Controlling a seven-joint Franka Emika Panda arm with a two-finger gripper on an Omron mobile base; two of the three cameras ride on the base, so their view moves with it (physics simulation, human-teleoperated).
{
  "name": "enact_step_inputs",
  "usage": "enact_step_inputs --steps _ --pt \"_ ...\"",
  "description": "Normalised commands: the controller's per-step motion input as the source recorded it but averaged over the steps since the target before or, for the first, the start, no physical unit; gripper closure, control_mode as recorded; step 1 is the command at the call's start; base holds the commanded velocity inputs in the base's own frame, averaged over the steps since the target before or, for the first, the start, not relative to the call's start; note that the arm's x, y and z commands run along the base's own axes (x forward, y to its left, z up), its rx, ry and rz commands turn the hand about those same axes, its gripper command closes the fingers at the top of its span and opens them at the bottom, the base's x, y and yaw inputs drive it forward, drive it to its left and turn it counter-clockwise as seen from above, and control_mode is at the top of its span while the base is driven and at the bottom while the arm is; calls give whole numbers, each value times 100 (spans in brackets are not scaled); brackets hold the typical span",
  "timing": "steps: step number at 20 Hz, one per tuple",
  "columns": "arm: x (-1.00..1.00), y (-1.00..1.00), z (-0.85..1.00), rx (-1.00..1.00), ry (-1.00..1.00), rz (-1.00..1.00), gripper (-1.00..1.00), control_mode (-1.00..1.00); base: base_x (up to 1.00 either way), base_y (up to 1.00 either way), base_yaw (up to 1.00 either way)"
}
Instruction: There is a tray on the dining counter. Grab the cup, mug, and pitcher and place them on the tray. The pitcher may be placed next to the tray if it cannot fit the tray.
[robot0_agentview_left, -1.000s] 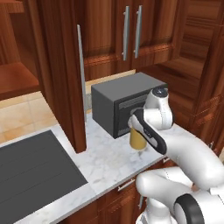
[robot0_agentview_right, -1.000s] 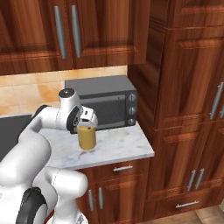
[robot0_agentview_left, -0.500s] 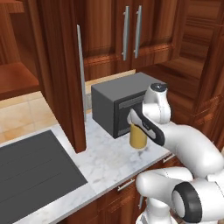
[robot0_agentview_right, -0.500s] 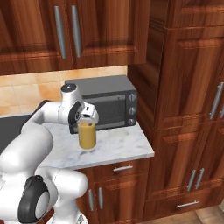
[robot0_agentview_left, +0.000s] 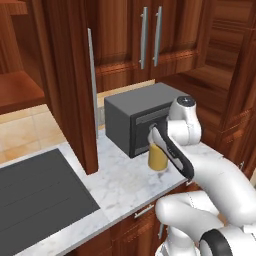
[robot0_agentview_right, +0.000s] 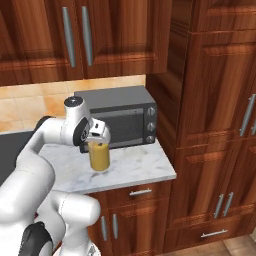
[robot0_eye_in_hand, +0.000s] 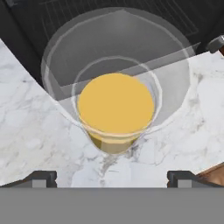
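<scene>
Directly above the pitcher (robot0_eye_in_hand: 115, 109), hovered with the pincer (robot0_agentview_right: 98, 138) spread to its widest, gripping nothing. Looked straight down into the clear glass mouth and the orange-yellow liquid, with one dark fingertip (robot0_eye_in_hand: 41, 178) low on each side and well clear of the rim. Found the pitcher upright on the marble tabletop (robot0_agentview_right: 135, 167), just in front of the dark grey microwave (robot0_agentview_right: 122, 115) and close to the front edge, beside the black cooktop (robot0_agentview_left: 35, 192) further along. Judged this the reach for the pitcher, one of three fetches, with grasp and carry not yet begun. Called next for a straight descent until the fingers bracket the glass wall below the rim, then a firm squeeze. Needed care over the width, since the mouth looked broader than the gap between the tips. Needed a level lift afterwards, to keep the liquid in and miss the microwave door.
</scene>
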Motion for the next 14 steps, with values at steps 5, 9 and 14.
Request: enact_step_inputs --steps 5,9,14 --pt "-15 0 -9 0 0 0 -100 -100 0 0 0" --pt "16 0 -1 0 1 0 -100 -100 0 0 0" --pt "18 0 -4 0 2 0 -100 -100 0 0 0"
